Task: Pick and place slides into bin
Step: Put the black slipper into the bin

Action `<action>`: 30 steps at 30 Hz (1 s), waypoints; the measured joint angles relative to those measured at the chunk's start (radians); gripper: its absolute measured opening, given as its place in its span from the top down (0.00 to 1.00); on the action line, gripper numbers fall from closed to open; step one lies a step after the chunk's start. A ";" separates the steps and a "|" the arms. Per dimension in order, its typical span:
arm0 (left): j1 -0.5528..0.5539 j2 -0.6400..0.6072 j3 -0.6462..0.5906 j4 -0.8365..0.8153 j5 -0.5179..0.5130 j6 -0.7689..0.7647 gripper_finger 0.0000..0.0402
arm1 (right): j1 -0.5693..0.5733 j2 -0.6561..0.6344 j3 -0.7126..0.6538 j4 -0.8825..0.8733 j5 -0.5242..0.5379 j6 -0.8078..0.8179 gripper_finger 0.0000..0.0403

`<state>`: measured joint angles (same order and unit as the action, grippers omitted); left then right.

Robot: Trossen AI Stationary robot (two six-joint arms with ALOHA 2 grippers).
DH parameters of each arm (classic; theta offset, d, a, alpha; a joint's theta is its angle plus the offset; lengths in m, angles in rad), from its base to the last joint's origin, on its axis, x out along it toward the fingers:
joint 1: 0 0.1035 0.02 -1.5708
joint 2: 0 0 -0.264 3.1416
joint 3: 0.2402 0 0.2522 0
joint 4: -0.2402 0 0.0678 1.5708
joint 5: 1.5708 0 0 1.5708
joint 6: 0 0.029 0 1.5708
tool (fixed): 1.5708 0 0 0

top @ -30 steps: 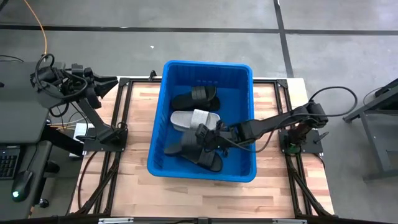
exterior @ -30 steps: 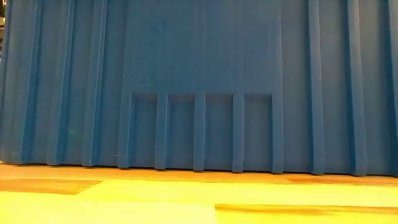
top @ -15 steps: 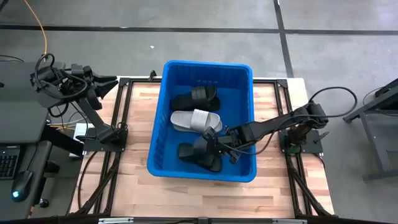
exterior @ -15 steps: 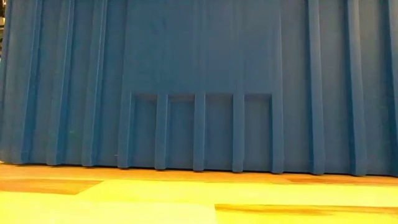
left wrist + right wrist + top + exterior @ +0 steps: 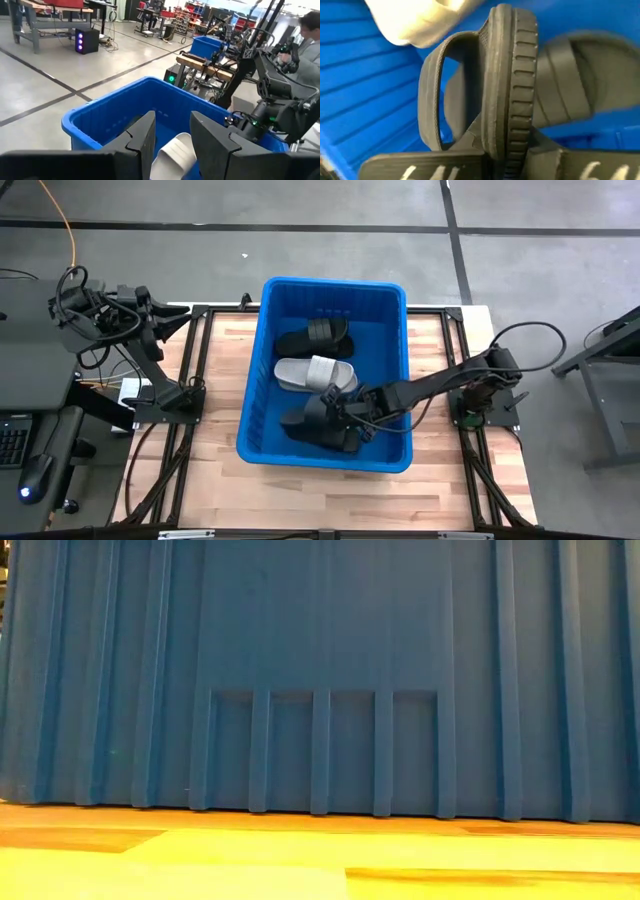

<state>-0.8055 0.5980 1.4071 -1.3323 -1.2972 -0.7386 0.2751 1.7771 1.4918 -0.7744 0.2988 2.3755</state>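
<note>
The blue bin (image 5: 325, 288) stands mid-table; its near wall (image 5: 320, 670) fills the low view. On its floor lie a black slide (image 5: 312, 336) at the far end, a light grey slide (image 5: 312, 373) in the middle and a black slide (image 5: 580, 85) near the near wall. My right gripper (image 5: 342, 417) reaches into the bin from the right and is shut on another black slide (image 5: 318, 420). My left gripper (image 5: 168, 313) hangs raised off the table's far left corner, open and holding nothing. It faces the bin (image 5: 100, 115). My right gripper pinches the black slide's sole by its ribbed side edge (image 5: 511, 132) between its two fingers (image 5: 420, 167). The fingers slant down into the bin from the table's right. The slide stands on edge, its strap (image 5: 431, 100) looping out to one side. Whether it touches the slide beneath, I cannot tell.
Bare wooden table (image 5: 215, 395) lies left of the bin and in front of it (image 5: 300, 850). The right arm (image 5: 440, 383) crosses the bin's right rim. A workshop with benches, other robot rigs and a person (image 5: 307, 30) shows beyond the bin.
My right gripper has sunk a little inside the bin, toward its near wall, and its wrist has rolled. The held black slide has shifted a little with it. My left gripper has rolled slightly in place.
</note>
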 joint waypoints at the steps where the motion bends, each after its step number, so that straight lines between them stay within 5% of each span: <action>1: 0.000 0.000 0.000 0.000 0.000 0.005 0.72 | 0.006 0.008 0.000 0.004 -0.012 0.003 0.98; 16: 0.000 -0.002 0.000 -0.001 0.007 0.009 0.72 | 0.000 0.097 0.002 -0.003 -0.186 0.005 0.97; 30: 0.000 -0.002 0.000 -0.001 0.031 0.009 0.72 | -0.013 0.102 0.000 -0.091 -0.341 -0.006 0.59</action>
<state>-0.8051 0.5961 1.4071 -1.3334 -1.2664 -0.7296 0.2617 1.8793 1.4921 -0.8653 -0.0419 2.3699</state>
